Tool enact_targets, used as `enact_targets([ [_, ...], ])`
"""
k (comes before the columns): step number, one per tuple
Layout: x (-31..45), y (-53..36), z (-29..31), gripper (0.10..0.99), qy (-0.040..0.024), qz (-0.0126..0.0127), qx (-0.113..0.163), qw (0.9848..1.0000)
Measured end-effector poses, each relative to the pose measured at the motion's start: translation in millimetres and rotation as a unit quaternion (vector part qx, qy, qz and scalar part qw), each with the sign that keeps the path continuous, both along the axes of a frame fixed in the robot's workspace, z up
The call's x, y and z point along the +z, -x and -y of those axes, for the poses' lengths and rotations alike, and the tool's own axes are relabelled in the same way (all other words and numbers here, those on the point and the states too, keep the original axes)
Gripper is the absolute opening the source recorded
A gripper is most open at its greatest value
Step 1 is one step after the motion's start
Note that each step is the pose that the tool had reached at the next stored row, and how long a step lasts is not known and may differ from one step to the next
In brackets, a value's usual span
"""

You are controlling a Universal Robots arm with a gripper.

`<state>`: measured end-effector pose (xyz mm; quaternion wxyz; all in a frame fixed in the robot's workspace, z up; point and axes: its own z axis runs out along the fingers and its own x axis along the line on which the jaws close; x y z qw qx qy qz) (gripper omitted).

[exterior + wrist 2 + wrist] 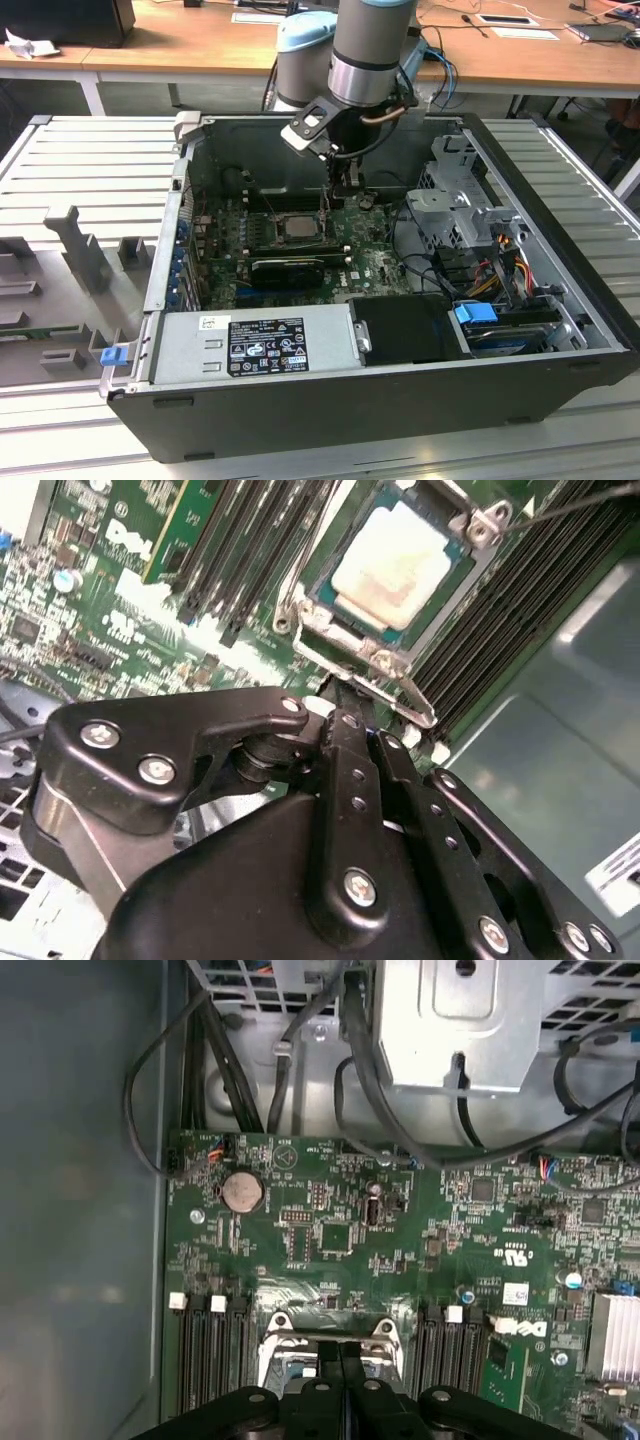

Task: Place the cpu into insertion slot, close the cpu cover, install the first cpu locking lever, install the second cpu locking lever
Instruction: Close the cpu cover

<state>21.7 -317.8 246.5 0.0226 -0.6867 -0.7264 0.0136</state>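
- The cpu (390, 565) sits in the insertion slot (322, 620), with the cpu cover (482, 525) standing raised beside it
- The gripper (345, 702) has its fingers pressed together, tips at the cover's edge
- 1 wire lever (418, 705) lies just beside the tips

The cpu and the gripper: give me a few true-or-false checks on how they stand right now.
1. The cpu sits in the insertion slot. True.
2. The gripper is over the long black graphics card. False: it is at the edge of the insertion slot.
3. The fingers are spread wide apart. False: they are pressed together.
4. A round coin cell sits on the green circuit board. True.
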Motion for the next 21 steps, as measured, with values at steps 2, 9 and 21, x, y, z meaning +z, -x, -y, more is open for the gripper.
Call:
enact_targets([
  [2,-2.0,5.1,0.0,0.106,0.0000,0.0008,0.000,1.0000],
  [9,-15.7,19.8,0.0,0.106,0.0000,0.0017,0.003,1.0000],
  [21,-22.5,47.2,0.3,0.106,-0.0001,0.0263,0.015,0.9995],
])
